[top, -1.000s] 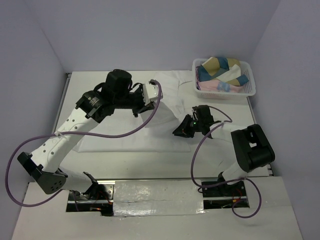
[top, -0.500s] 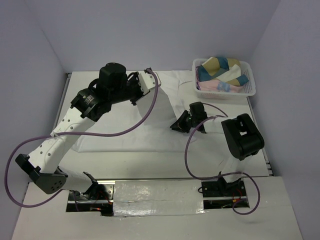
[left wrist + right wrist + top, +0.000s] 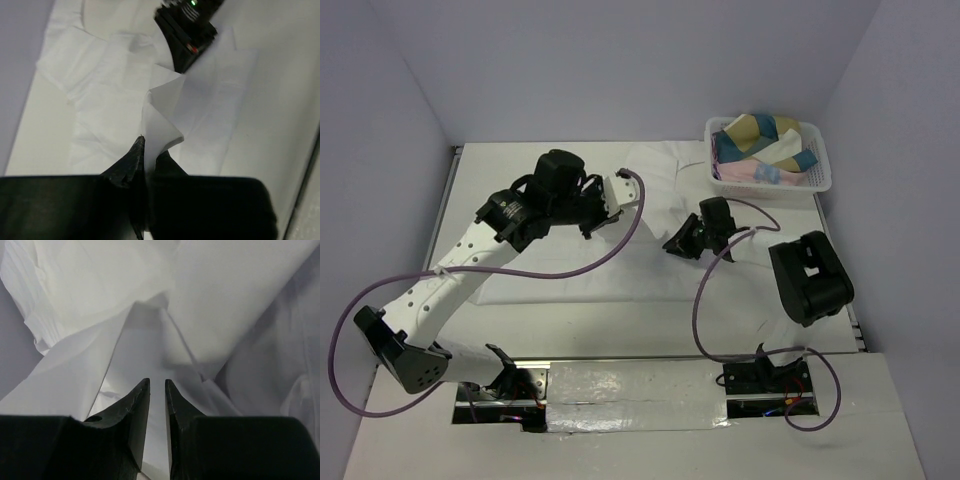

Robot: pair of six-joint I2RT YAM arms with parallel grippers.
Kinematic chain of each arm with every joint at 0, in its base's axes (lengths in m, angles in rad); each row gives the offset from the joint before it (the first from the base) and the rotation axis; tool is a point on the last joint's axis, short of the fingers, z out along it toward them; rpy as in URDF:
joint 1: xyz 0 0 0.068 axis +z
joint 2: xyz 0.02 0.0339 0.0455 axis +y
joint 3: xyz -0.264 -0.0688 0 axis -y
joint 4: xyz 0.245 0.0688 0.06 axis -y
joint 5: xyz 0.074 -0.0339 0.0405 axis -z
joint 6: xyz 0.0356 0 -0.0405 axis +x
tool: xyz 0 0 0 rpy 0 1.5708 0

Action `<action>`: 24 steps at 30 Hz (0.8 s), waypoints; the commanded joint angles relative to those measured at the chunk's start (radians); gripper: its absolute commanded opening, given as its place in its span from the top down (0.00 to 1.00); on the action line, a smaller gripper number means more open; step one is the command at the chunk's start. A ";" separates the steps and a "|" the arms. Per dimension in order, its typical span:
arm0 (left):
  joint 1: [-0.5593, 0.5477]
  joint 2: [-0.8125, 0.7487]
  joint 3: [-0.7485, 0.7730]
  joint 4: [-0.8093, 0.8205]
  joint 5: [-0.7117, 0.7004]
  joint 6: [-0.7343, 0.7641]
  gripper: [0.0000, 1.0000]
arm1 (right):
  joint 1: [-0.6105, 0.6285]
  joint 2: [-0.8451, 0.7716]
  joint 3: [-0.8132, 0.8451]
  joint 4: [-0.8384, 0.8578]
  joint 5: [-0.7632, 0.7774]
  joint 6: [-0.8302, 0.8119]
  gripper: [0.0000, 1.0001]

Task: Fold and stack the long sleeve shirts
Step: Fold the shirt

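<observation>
White-and-black left arm (image 3: pixel 470 262) stretches forward, its black left gripper (image 3: pixel 143 150) clamped on the thin white long sleeve shirt (image 3: pixel 115 100). The black right gripper (image 3: pixel 157 387) has its jaws narrowly apart.

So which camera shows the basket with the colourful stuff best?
The top view. It shows the whole white basket at the table's far right corner, with colourful cloth piled inside. The left and right wrist views miss it completely; they mostly show white shirt.
</observation>
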 commanded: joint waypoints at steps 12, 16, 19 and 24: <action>-0.025 0.027 -0.002 -0.142 0.386 -0.068 1.00 | -0.039 -0.467 0.029 -0.465 0.209 -0.356 0.72; -0.050 0.111 0.002 -0.200 0.446 -0.048 1.00 | -0.039 -0.513 0.026 -0.508 0.211 -0.395 0.72; -0.050 0.163 -0.031 -0.146 0.451 -0.072 1.00 | -0.041 -0.550 0.005 -0.516 0.208 -0.398 0.72; -0.050 0.315 0.045 -0.088 0.327 -0.071 1.00 | -0.039 -0.602 -0.017 -0.540 0.203 -0.412 0.72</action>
